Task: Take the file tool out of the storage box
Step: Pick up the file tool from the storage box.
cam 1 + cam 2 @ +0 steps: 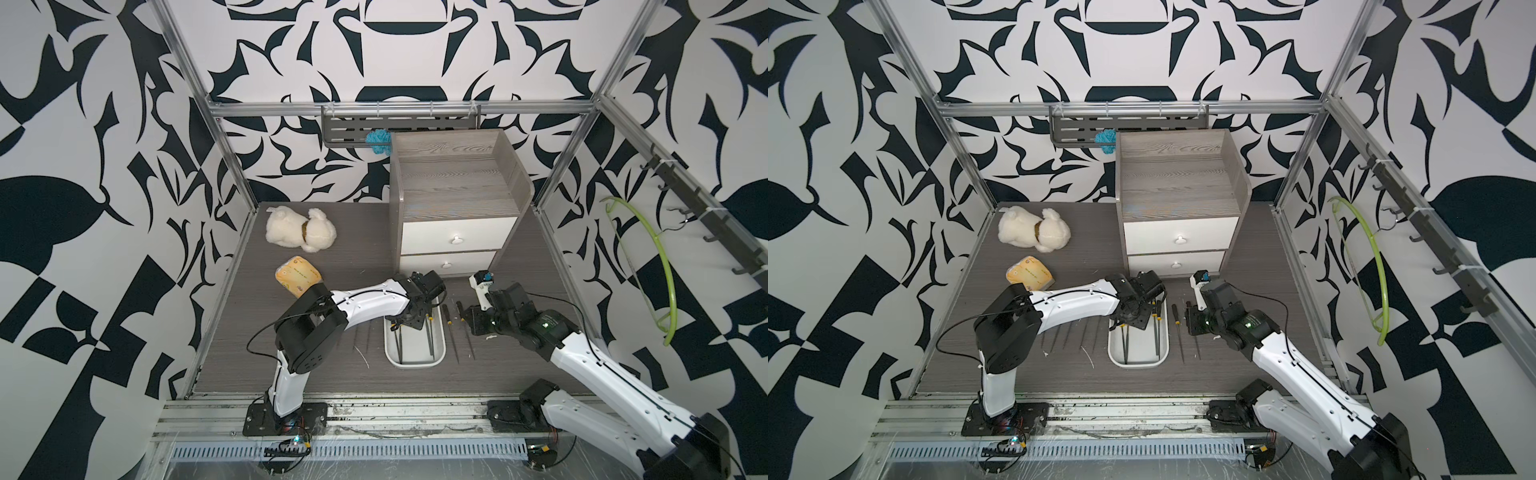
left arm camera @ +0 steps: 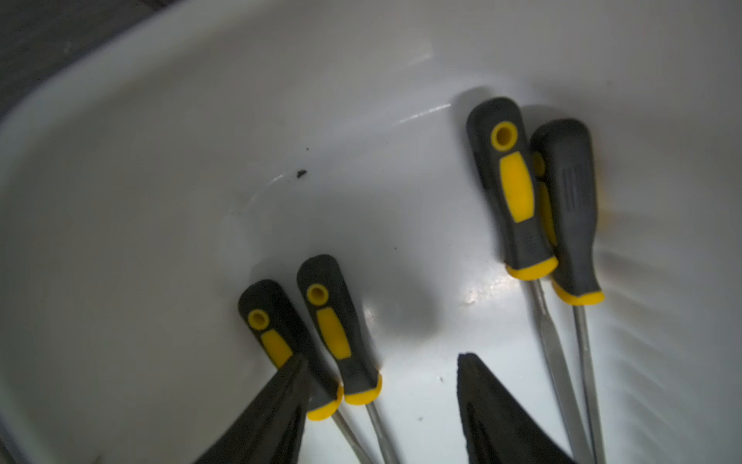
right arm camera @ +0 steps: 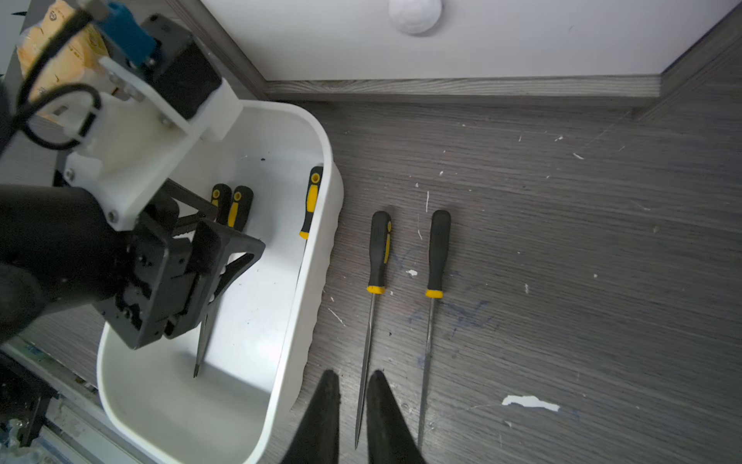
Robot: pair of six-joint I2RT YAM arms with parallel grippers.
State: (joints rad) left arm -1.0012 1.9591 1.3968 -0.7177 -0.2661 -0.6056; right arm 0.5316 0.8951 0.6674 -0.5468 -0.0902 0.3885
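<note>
Left gripper down inside storage box, fingers spread astride file, clear of walls; right gripper near-pinched, hold unclear.

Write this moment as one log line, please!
left fingers: open inside storage box, over file handle | right fingers: narrow gap, nothing held | files in box: four | files outside box: several

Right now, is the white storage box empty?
No, the left wrist view shows four file tools lying inside the storage box.
</note>
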